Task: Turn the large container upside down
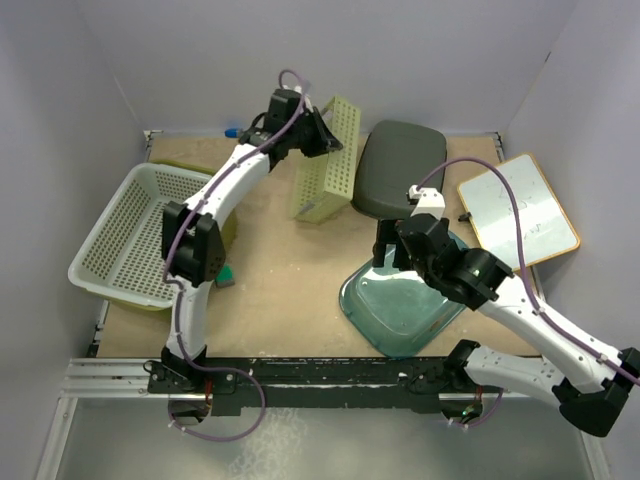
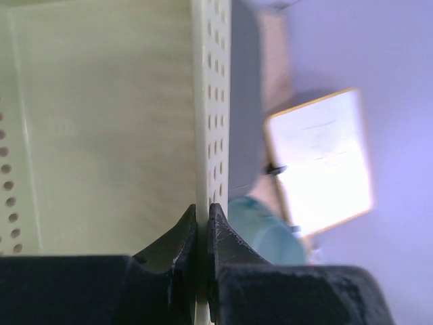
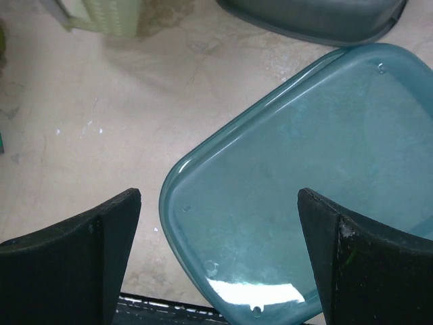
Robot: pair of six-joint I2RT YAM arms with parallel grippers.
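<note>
A pale yellow perforated container [image 1: 330, 165] stands tipped up on its edge at the back middle of the table. My left gripper [image 1: 322, 133] is shut on its upper wall; in the left wrist view the fingertips [image 2: 203, 220] pinch the thin perforated wall [image 2: 215, 101], with the container's inside on the left. My right gripper [image 1: 392, 250] is open and empty. It hovers over a teal translucent tray [image 1: 400, 300] lying flat; in the right wrist view the tray [image 3: 304, 169] lies between and below the spread fingers [image 3: 115, 223].
A large white mesh basket [image 1: 130, 235] sits at the left with a green object [image 1: 226, 274] by its near corner. A dark grey lid [image 1: 400, 165] lies at the back, a whiteboard [image 1: 518, 208] at the right. Walls close in on three sides.
</note>
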